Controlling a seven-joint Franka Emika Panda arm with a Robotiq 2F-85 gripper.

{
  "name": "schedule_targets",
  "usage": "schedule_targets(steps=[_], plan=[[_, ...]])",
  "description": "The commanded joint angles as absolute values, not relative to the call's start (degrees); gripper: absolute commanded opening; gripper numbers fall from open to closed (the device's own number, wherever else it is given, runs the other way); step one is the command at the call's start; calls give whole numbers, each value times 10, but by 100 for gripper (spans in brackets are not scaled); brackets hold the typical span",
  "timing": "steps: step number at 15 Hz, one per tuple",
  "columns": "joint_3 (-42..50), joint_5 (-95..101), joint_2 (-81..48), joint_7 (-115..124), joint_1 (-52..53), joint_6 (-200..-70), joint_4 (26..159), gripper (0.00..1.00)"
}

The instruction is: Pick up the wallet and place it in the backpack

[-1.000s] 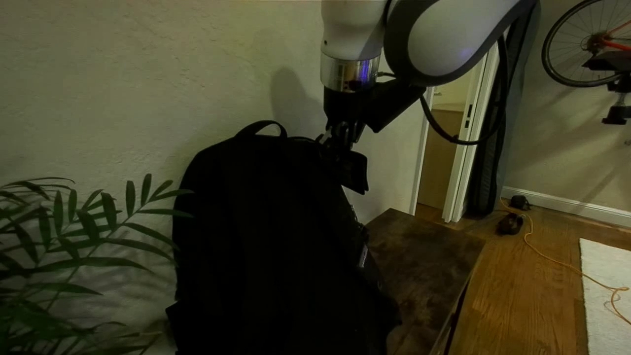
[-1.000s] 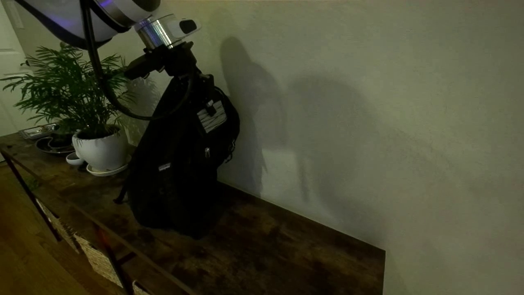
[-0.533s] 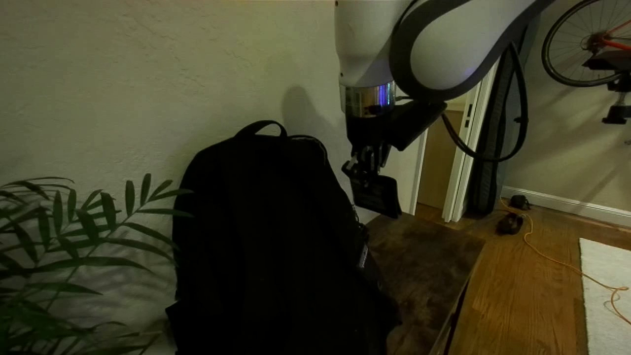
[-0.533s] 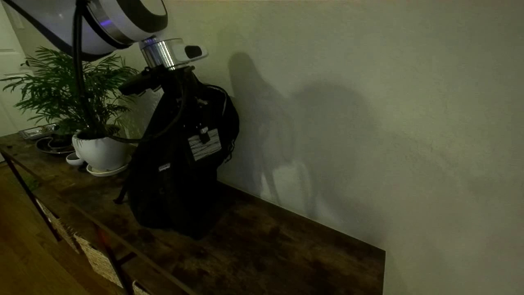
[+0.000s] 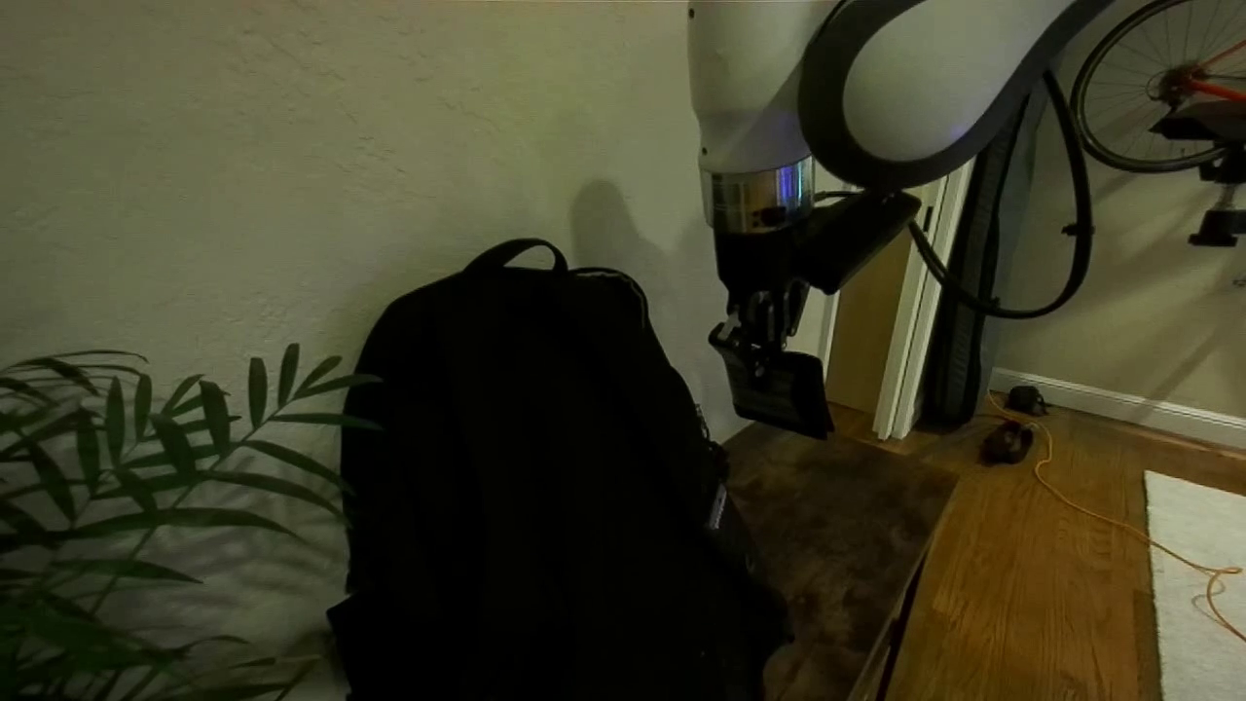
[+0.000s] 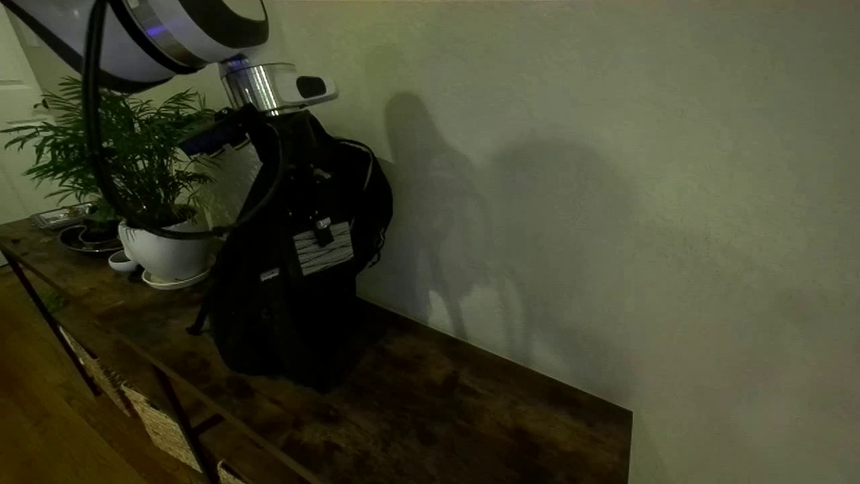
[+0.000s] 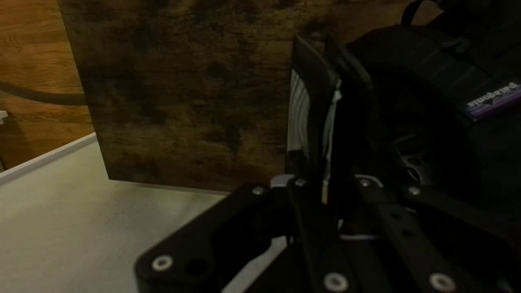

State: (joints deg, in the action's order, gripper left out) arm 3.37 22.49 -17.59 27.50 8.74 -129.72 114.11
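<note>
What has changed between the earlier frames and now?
Still shut on the wallet, the pincer has carried it lower in both exterior views, and rightward, clear of the backpack, in an exterior view. Nothing newly taken or released; backpack and potted plant stayed put.

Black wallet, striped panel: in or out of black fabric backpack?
Out: black gripper holds wallet aloft; pale wall shows between wallet and backpack.
</note>
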Motion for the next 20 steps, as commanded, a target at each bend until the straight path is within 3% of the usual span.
schedule_targets(steps=[1, 9, 20], plan=[[23, 215, -112, 269, 90, -1267, 1179, 7], [-1, 225, -71, 270, 85, -1263, 1165, 7], [-5, 225, -110, 251, 82, -1309, 1096, 6]])
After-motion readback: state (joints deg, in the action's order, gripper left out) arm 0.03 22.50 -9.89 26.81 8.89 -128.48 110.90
